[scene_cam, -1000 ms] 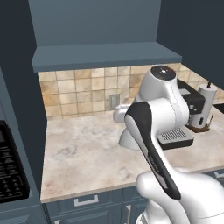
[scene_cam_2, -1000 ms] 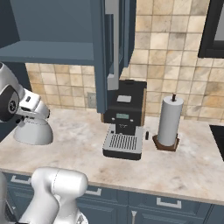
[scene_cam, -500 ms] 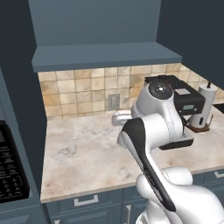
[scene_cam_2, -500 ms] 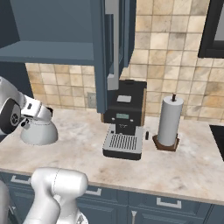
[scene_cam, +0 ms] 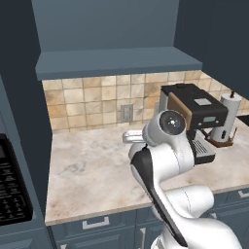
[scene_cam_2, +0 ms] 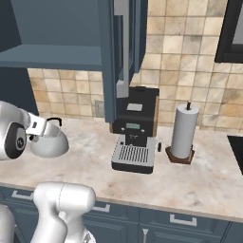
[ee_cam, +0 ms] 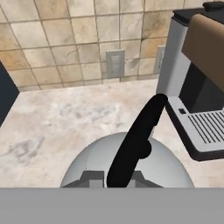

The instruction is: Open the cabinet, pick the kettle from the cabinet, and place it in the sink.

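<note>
The whitish-grey kettle [scene_cam_2: 49,144] sits low over the marble counter [scene_cam_2: 90,166], left of the coffee machine; I cannot tell whether it touches the stone. My gripper [scene_cam_2: 37,126] is shut on its black arched handle [ee_cam: 133,140]. In the hand view the kettle's dome [ee_cam: 94,162] lies right under the gripper [ee_cam: 116,180]. The cabinet [scene_cam: 116,62] stands open above the counter, its door [scene_cam_2: 119,52] swung out edge-on. In the left base view my own arm covers most of the kettle. The sink is out of view.
A black and silver coffee machine [scene_cam_2: 135,128] stands against the tiled wall just right of the kettle. A white paper towel roll [scene_cam_2: 183,130] is further right. A dark appliance [scene_cam: 12,182] borders the counter's left end. Blue drawers [scene_cam_2: 180,220] run below.
The arm has lowered and folded in. The kettle, held by its handle, has drifted a little to the right along the counter, toward the coffee machine.
</note>
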You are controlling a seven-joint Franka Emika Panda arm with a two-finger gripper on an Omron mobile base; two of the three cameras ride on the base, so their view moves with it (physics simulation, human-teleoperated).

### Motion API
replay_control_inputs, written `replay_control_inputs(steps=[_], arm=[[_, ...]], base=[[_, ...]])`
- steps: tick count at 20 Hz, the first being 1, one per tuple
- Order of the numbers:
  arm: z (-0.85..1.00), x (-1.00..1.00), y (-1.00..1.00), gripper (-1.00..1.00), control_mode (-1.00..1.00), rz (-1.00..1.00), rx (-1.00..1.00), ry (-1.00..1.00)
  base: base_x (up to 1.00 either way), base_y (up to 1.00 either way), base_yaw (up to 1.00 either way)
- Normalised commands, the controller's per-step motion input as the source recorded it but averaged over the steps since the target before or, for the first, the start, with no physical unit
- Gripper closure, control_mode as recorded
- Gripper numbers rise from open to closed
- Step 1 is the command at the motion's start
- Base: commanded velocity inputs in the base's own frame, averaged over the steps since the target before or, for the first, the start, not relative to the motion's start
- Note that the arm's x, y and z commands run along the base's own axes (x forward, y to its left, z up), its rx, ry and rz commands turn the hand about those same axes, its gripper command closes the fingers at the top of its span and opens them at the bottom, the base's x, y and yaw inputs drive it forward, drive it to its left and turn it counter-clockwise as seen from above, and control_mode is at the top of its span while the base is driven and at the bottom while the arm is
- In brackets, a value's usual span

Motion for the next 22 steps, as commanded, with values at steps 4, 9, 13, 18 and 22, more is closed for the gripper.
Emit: replay_control_inputs(steps=[4, 9, 13, 18, 22], arm=[[-0.18, 0.21, 0.00, 1.00, -1.00, -0.04, 0.00, -0.07], [-0.17, 0.21, 0.00, 1.00, -1.00, -0.03, 0.00, -0.07], [-0.13, 0.18, 0.00, 1.00, -1.00, -0.02, 0.00, -0.07], [-0.11, 0.14, 0.00, 1.00, -1.00, -0.01, 0.00, -0.04], [-0.12, 0.14, 0.00, 1.00, -1.00, -0.01, 0.00, 0.00]], base=[[0.00, 0.00, 0.00], [0.00, 0.00, 0.00], [0.00, 0.00, 0.00], [0.00, 0.00, 0.00], [0.00, 0.00, 0.00]])
